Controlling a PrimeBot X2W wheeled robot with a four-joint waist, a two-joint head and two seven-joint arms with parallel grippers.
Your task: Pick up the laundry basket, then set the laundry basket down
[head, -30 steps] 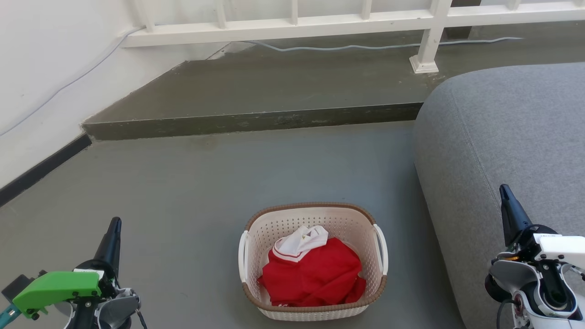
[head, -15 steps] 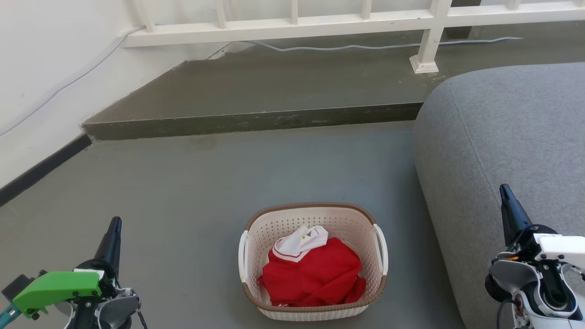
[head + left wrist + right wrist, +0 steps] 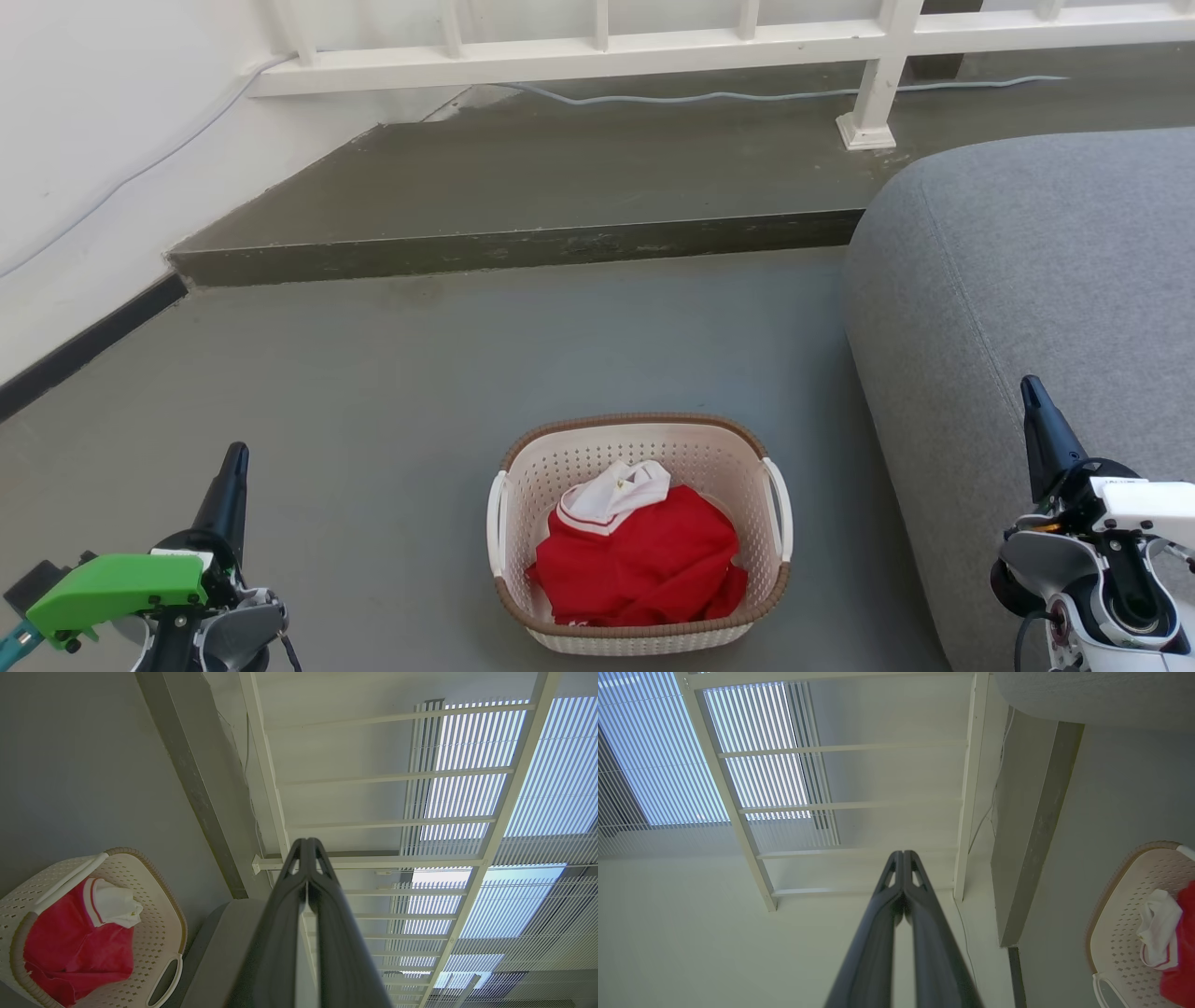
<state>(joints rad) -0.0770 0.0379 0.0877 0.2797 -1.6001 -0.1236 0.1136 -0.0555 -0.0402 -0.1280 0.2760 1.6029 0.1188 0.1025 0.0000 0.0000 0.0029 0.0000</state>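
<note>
Head view: laundry basket (image 3: 640,621) between left gripper (image 3: 233,457), right gripper (image 3: 1029,390).

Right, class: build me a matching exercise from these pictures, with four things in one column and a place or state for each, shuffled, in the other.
1. cream-white perforated plastic laundry basket
2. crumpled red cloth garment with white collar
3. grey fabric sofa
4. left gripper

a. fingers shut, holding nothing
b. standing on the grey floor
c. lying inside the basket
d. at the head view's right edge

Pairs: 1-b, 2-c, 3-d, 4-a
</note>
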